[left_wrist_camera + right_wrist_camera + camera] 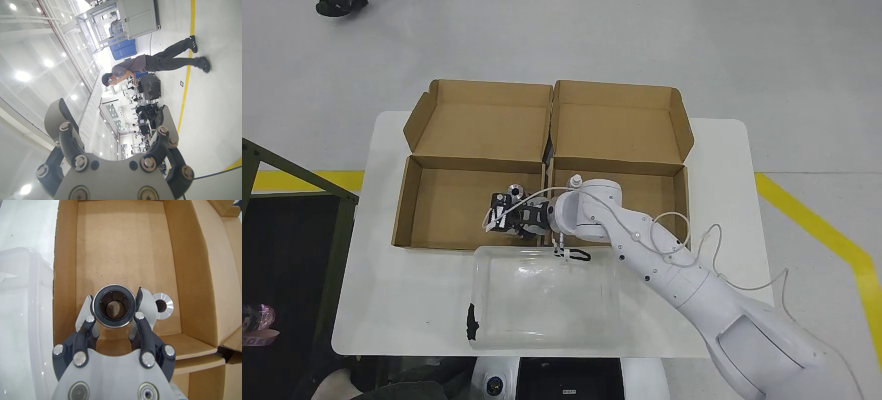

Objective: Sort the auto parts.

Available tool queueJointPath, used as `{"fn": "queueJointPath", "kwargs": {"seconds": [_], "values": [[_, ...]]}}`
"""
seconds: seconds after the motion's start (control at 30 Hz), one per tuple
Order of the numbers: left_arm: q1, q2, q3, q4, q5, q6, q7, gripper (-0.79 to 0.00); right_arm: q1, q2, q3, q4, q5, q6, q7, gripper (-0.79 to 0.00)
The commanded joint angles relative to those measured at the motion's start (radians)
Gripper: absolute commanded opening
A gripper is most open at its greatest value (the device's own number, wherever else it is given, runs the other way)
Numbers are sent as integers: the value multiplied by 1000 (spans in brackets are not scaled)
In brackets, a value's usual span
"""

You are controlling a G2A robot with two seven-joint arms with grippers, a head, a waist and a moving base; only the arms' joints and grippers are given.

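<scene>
Cardboard, top view: my right gripper [504,215] hangs over the left box [437,210]. Left wrist view: my left gripper [113,111] gapes, empty. Right wrist view: I clamp a black sleeve [115,308] above the box floor. One silver disc [163,306] lies there already, and the sleeve is not yet released.

This is a large industrial robotics hall: the left wrist view takes in a high white ceiling [28,37] with rows of round lamps [22,75], a red pipe [63,45] along it, aluminium-framed enclosures [140,19] and blue machine cabinets [123,48]. In the top view a white surface [722,180] stands on smooth grey floor [742,50] marked with yellow tape lines [817,225] at the right and left of the frame.
</scene>
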State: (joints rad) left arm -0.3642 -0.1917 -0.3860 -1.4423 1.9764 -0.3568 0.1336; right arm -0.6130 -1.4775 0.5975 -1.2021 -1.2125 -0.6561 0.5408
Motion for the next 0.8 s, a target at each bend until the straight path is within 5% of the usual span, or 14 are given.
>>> {"fn": "queueJointPath", "kwargs": {"seconds": [0.0, 0.2, 0.77], "values": [[0, 0, 0, 0, 0, 0, 0, 0, -2, 1, 4, -6, -1, -1, 3, -449], [0, 0, 0, 0, 0, 0, 0, 0, -16, 7, 27, -56, -4, -13, 16, -394], [0, 0, 0, 0, 0, 0, 0, 0, -125, 59, 168, -358, -45, -47, 6, -400]]}}
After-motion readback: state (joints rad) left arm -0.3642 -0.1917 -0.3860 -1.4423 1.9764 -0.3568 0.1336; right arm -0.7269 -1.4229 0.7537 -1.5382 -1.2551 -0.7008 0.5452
